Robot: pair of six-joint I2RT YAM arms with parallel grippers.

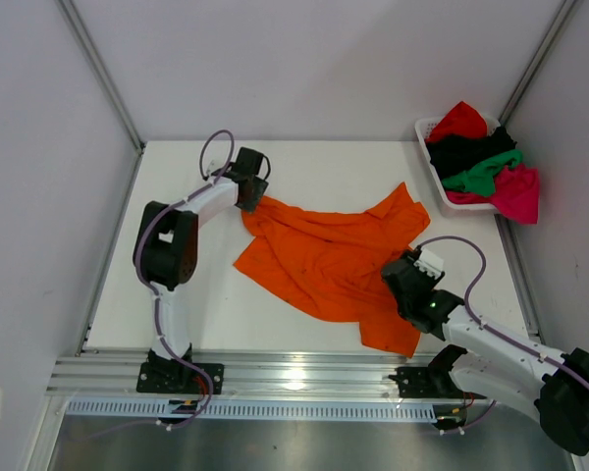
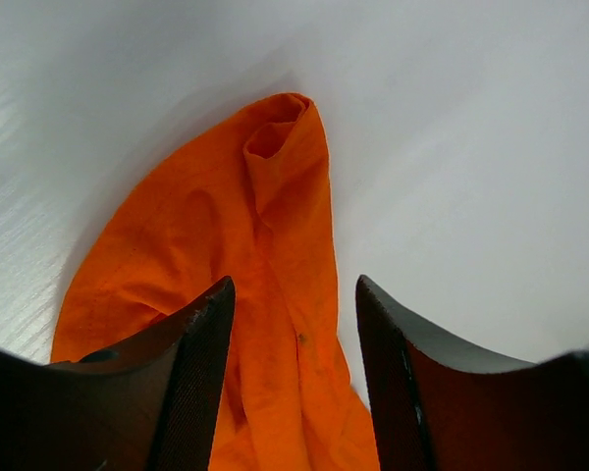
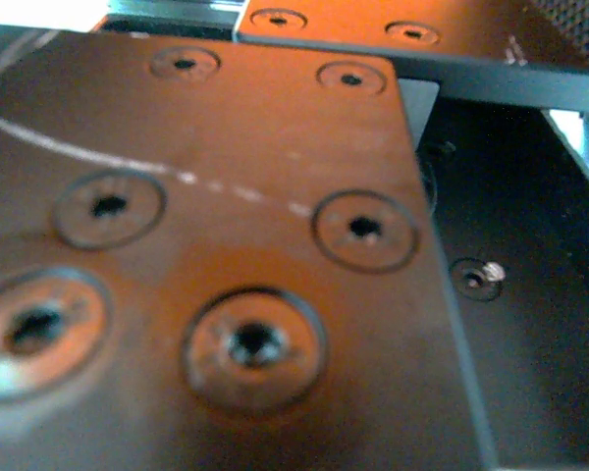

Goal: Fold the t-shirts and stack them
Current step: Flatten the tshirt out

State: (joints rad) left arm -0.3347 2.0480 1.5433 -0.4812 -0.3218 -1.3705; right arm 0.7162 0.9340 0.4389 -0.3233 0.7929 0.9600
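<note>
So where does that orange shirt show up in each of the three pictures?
Top external: orange t-shirt spread mid-table, between both arms.
Left wrist: fills the lower left, running between the left gripper fingers.
Right wrist: not visible, only an orange glow on dark metal.
Shared landmark: the white table.

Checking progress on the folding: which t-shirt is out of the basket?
The orange t-shirt. It alone lies spread, unfolded, on the table; the red, black, green and pink ones remain heaped in the white basket.
</note>
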